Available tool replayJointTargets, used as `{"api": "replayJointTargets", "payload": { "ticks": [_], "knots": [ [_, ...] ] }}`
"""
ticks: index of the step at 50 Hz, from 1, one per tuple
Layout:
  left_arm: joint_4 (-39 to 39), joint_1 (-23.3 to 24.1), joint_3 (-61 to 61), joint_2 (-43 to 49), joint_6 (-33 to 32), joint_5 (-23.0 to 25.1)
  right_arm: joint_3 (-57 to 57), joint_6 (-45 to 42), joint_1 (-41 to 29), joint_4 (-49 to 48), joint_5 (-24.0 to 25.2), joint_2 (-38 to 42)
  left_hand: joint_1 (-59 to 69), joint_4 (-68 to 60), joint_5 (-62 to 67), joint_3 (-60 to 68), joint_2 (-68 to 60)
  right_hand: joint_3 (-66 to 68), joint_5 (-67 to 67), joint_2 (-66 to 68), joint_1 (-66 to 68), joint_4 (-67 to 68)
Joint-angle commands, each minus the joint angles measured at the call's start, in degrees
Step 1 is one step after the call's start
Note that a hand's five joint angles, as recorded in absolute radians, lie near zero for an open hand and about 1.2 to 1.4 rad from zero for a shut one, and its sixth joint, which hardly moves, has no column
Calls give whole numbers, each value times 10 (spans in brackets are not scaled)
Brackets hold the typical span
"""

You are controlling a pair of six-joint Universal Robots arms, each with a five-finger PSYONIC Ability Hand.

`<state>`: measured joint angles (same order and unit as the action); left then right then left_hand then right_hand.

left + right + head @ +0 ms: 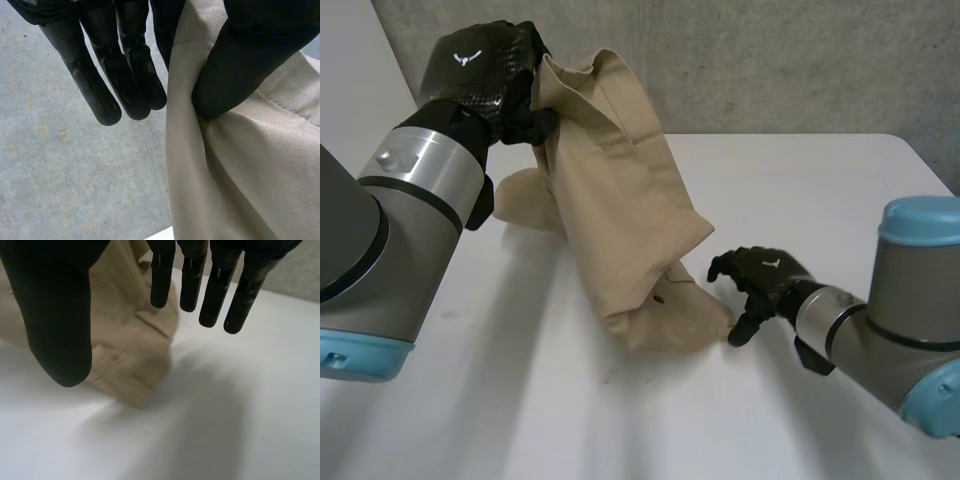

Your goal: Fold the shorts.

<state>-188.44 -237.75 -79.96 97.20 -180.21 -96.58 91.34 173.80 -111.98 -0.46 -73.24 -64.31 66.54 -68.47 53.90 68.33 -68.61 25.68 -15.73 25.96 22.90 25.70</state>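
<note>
Shorts [620,190] hang pinched by the raised left robot hand [485,70].

Head looks down, wrists close, sharing shorts [620,190]

No words or numbers can be read. A small white horned emblem [467,58] stands on the back of the left hand [488,88]; a like emblem [772,264] marks the back of the right hand [760,282]
</note>
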Motion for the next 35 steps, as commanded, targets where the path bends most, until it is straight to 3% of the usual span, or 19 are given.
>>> {"api": "replayJointTargets", "payload": {
  "ticks": [1, 4, 7, 8, 9, 10, 15, 19, 24, 29, 35],
  "knots": [
    [0, 1, 23, 5, -1, 0, -2, 65, -56, -23, 0, 44, 135, -115, 161, 117, -114, -16, 17, -19, 11, -17],
    [0, 3, 29, 7, -1, -1, -5, 66, -70, -24, -3, 52, 135, -115, 161, 117, -114, -11, 12, -14, 16, -12],
    [1, 4, 30, 7, 0, -1, -15, 67, -87, -42, -10, 69, 135, -115, 161, 117, -114, 86, -85, 83, 114, 85],
    [1, 4, 30, 6, 1, -2, -18, 68, -87, -50, -16, 73, 135, -115, 161, 117, -114, 170, -169, 167, 197, 169],
    [2, 4, 30, 6, 1, -2, -21, 69, -87, -63, -32, 75, 135, -115, 161, 117, -114, 457, -456, 454, 485, 457],
    [3, 4, 28, 6, 3, -3, -23, 70, -86, -69, -44, 73, 135, -115, 161, 117, -114, 542, -542, 540, 570, 542],
    [6, 4, 18, -5, 13, -3, -21, 55, -81, -85, -105, 9, 135, -115, 161, 117, -114, 543, -543, 540, 571, 543],
    [13, 3, 3, -33, 21, -3, -27, 10, -45, -73, -102, -86, 135, -115, 161, 117, -114, 543, -543, 540, 571, 543],
    [17, 0, -18, -88, 39, -3, -59, -91, 13, 22, -81, -213, 135, -115, 161, 117, -114, 543, -543, 540, 571, 543],
    [19, -3, -42, -158, 74, -3, -134, -114, 18, 108, -77, -272, 135, -115, 161, 117, -114, 543, -543, 540, 571, 543],
    [19, -5, -64, -243, 136, -5, -235, -114, 23, 173, -74, -289, 135, -115, 161, 117, -114, 543, -543, 540, 571, 543]
  ]
}}
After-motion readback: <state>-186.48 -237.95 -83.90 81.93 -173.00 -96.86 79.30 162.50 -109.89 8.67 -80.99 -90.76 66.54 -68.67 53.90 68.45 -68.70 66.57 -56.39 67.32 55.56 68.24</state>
